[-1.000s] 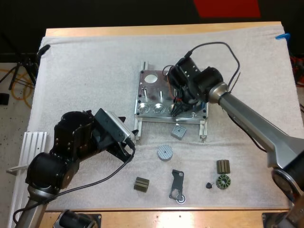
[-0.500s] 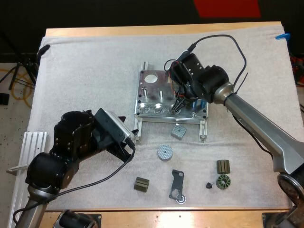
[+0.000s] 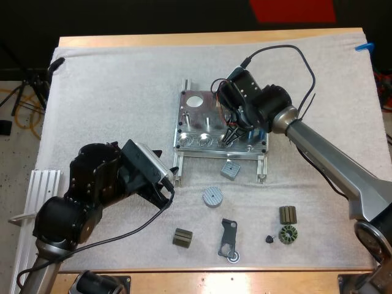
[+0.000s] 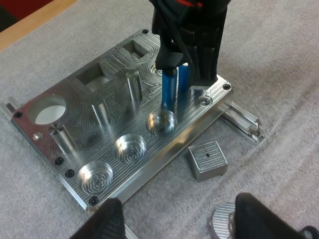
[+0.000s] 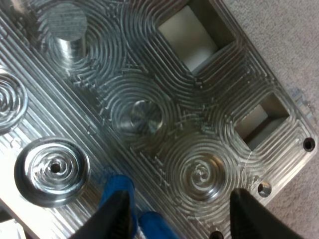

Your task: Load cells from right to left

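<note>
Over the metal fixture's (image 3: 195, 125) right end, the right gripper (image 3: 229, 136) hangs with blue cylinders (image 4: 169, 89) beneath it, grip unclear, while the left gripper (image 4: 178, 209) stands open.

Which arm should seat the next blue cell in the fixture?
Right. The right pincer is over the fixture, a blue cell beneath it near an empty round pocket; the left pincer is open, off the fixture.

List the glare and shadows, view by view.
High view: white glints on the metal fixture, along its front pockets. Left wrist view: even light, mild sheen in the pocket under the blue cylinder. Right wrist view: sheen across the machined rings.
</note>
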### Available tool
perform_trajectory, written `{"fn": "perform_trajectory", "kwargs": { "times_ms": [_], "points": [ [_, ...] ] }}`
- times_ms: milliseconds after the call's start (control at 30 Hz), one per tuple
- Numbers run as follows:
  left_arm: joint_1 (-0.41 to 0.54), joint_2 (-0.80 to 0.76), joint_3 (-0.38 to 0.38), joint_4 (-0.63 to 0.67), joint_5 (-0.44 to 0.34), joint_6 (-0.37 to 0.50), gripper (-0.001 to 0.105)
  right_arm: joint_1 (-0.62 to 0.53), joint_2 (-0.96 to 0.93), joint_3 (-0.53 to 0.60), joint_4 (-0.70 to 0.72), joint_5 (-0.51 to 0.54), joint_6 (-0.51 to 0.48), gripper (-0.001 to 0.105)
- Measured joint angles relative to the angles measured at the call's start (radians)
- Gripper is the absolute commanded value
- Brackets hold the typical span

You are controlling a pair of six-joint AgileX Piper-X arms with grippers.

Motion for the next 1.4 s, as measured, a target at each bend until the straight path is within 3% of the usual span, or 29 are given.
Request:
{"fn": "perform_trajectory", "kwargs": {
  "times_ms": [567, 900, 1100, 1267, 1400],
  "points": [
    [0.0, 0.0, 0.0, 0.0, 0.0, 0.002, 0.049, 0.0, 0.03, 0.004, -0.005, 0.023, -0.008, 0.045],
    [0.0, 0.0, 0.0, -0.017, -0.004, 0.002, 0.049, 0.0, -0.106, -0.051, 0.086, -0.024, 0.123, 0.045],
    [0.0, -0.008, 0.0, -0.095, -0.06, -0.043, 0.049, -0.002, -0.208, -0.053, 0.201, -0.024, 0.249, 0.045],
    [0.0, -0.052, 0.0, -0.11, -0.182, -0.04, 0.049, -0.047, -0.278, -0.034, 0.263, -0.024, 0.298, 0.045],
    [0.0, -0.104, 0.0, -0.105, -0.263, -0.013, 0.049, -0.124, -0.392, 0.046, 0.286, -0.016, 0.327, 0.045]
  ]
}}
